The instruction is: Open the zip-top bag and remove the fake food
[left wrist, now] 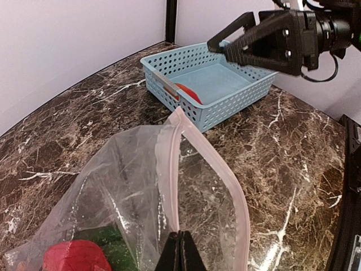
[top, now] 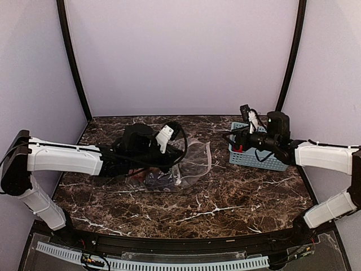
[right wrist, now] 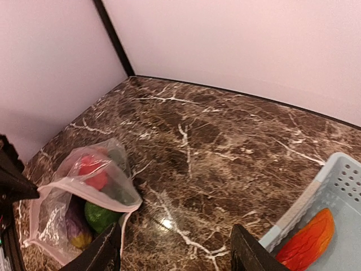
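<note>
The clear zip-top bag [top: 192, 161] lies open at the table's middle, its mouth toward the basket. It also shows in the left wrist view [left wrist: 130, 186] and the right wrist view [right wrist: 90, 186]. My left gripper [left wrist: 181, 248] is shut on the bag's pinkish-white zip strip [left wrist: 169, 169]. Fake food stays inside the bag: a red piece [left wrist: 76, 257], a green one [right wrist: 100, 215] and a dark purple one [right wrist: 73, 223]. An orange-red piece [right wrist: 307, 240] lies in the light blue basket [top: 269, 162]. My right gripper [right wrist: 177, 248] is open and empty, above the table between bag and basket.
The light blue perforated basket [left wrist: 225, 107] stands at the table's right back. Purple walls with black corner posts [top: 72, 62] close in the marble table. A black rail runs along the near edge [top: 169, 243].
</note>
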